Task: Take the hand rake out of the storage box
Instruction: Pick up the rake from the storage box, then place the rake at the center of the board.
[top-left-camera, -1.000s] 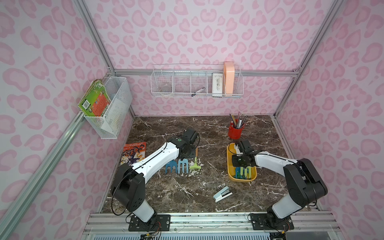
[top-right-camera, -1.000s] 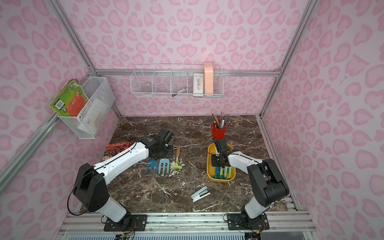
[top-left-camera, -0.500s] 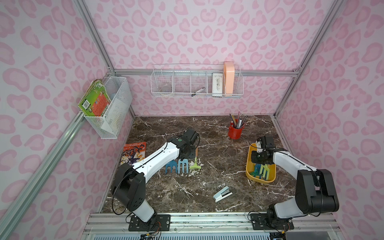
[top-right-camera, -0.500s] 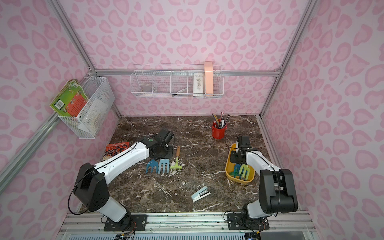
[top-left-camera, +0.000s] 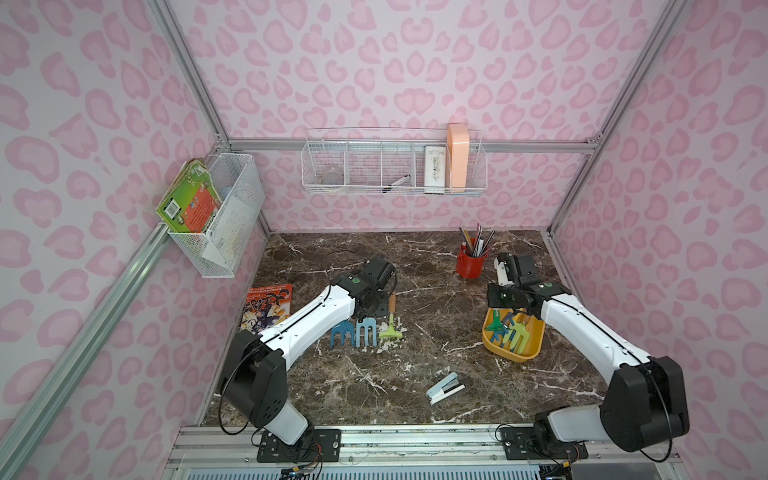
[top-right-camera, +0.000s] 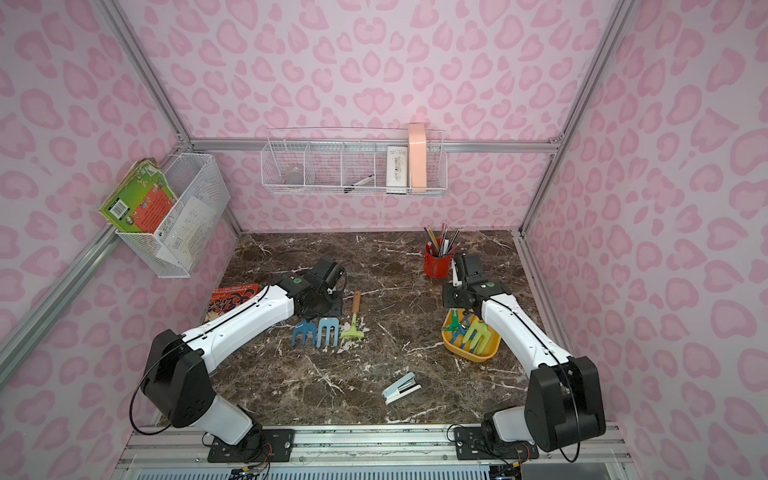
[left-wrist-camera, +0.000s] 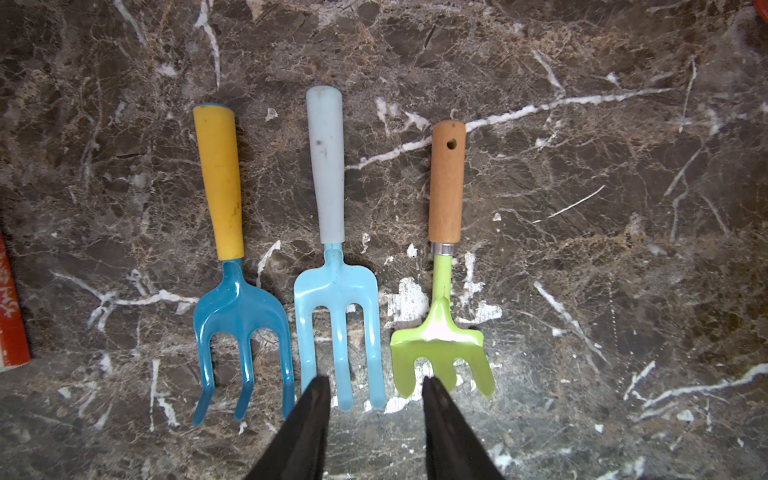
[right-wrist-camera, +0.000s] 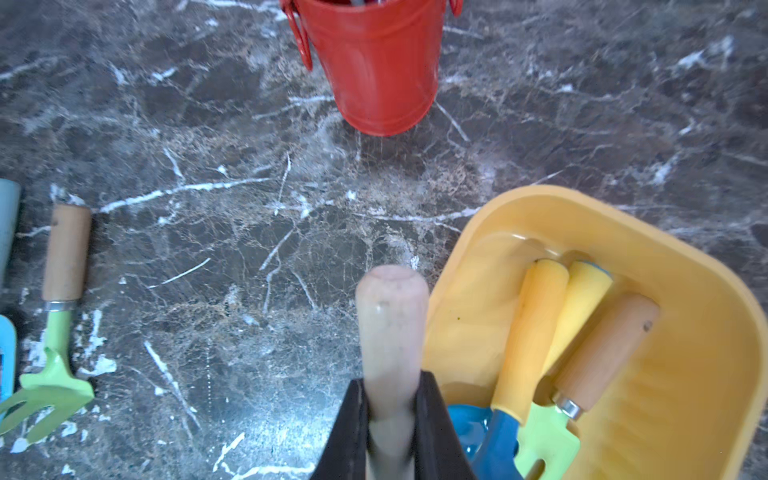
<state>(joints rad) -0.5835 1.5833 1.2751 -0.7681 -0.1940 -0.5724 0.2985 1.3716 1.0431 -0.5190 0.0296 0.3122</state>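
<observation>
Top views: right gripper (top-left-camera: 503, 291) at far right, closed on the hand rake (top-left-camera: 501, 272). Its pale handle points far, toward the red pencil cup (top-left-camera: 471, 264). A green head (top-right-camera: 456, 319) shows just under the gripper, over the far-left end of the yellow storage box (top-left-camera: 533, 347); can't tell if it clears the rim. More tools lie in the box. The left arm reaches over three tools on the table at centre-left, with its pincer hidden under the wrist. Stapler (top-left-camera: 445, 388) near centre, comic book (top-left-camera: 266, 307) at left.

Left wrist: left gripper (left-wrist-camera: 374, 388) has its fingers apart and grips nothing. Lying side by side on the marble below it: dark blue fork (left-wrist-camera: 232, 299), light blue fork (left-wrist-camera: 336, 291), lime rake (left-wrist-camera: 442, 332).

Right wrist: black fingers (right-wrist-camera: 353, 428) clamp the pale handle (right-wrist-camera: 392, 324), which sits just left of the box rim (right-wrist-camera: 685, 282). Two yellow-handled tools and one wooden-handled tool are inside the box. The rake head is hidden.
</observation>
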